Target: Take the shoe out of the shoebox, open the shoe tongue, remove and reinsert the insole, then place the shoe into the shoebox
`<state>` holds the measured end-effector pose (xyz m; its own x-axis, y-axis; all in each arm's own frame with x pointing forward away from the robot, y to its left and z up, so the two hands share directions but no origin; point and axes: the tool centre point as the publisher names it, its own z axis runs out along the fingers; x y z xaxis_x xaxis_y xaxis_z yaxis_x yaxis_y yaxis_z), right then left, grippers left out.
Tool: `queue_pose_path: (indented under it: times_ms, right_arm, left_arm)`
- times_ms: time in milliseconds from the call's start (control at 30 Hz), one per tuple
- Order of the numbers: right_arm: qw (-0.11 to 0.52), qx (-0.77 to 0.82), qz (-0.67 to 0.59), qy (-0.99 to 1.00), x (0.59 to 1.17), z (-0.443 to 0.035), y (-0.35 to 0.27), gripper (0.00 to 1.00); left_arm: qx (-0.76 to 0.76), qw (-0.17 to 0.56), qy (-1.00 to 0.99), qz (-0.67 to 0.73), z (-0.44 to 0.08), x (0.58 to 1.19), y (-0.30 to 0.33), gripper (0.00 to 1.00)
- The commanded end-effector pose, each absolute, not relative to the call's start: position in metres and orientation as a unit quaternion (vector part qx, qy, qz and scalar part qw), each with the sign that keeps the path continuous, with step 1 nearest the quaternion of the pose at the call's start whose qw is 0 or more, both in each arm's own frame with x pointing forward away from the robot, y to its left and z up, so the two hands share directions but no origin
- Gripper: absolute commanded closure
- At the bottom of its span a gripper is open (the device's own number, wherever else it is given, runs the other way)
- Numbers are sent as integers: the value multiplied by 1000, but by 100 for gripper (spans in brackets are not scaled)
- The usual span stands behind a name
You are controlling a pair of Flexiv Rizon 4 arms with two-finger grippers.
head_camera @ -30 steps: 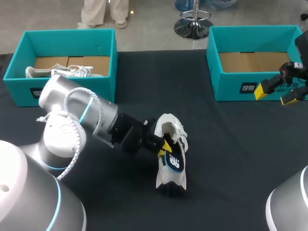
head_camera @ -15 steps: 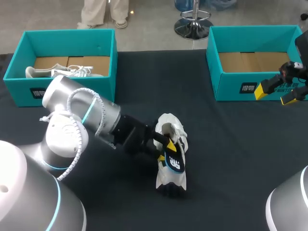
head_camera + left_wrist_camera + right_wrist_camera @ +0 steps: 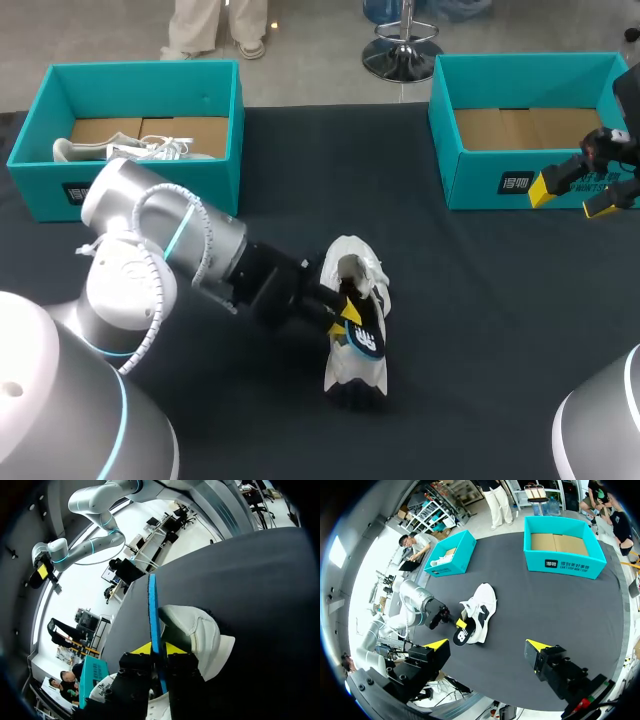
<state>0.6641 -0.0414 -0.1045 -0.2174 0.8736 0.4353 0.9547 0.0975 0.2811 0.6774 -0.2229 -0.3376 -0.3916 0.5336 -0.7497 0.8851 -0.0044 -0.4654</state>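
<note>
A white shoe (image 3: 352,275) lies in the middle of the black table, heel toward the near side. A dark insole (image 3: 363,336) with a white logo and blue underside sticks out over its side. My left gripper (image 3: 345,306) is at the shoe's opening, shut on the insole. In the left wrist view the insole's thin blue edge (image 3: 152,610) stands between the yellow tips of the left gripper (image 3: 159,648), with the shoe (image 3: 197,630) just ahead. My right gripper (image 3: 570,197) hangs open at the front of the right shoebox (image 3: 530,58), far from the shoe (image 3: 482,607).
A teal shoebox (image 3: 140,68) at the far left holds another white shoe (image 3: 130,150). The right teal shoebox (image 3: 565,562) shows only its cardboard floor. Black tabletop (image 3: 480,300) lies open between the shoe and the right arm.
The left gripper pushed slightly toward the shoe, then eased back, keeping the insole at the shoe's opening. The shoe and the right arm have not moved.
</note>
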Motion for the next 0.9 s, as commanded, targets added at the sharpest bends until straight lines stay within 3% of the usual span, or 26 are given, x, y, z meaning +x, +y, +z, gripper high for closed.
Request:
queue_pose_path:
  times_ms: [33, 867, 900]
  right_arm:
    - [81, -621, -254, -737, 668, -104, -40, 0]
    - [81, -621, -254, -737, 668, -104, -40, 0]
    - [81, -621, -254, -737, 668, -104, -40, 0]
  left_arm:
    - [520, 182, 682, -481, -338, 677, -223, 100]
    - [519, 193, 693, -461, -355, 697, -222, 100]
    - [519, 194, 693, -461, -354, 696, -221, 94]
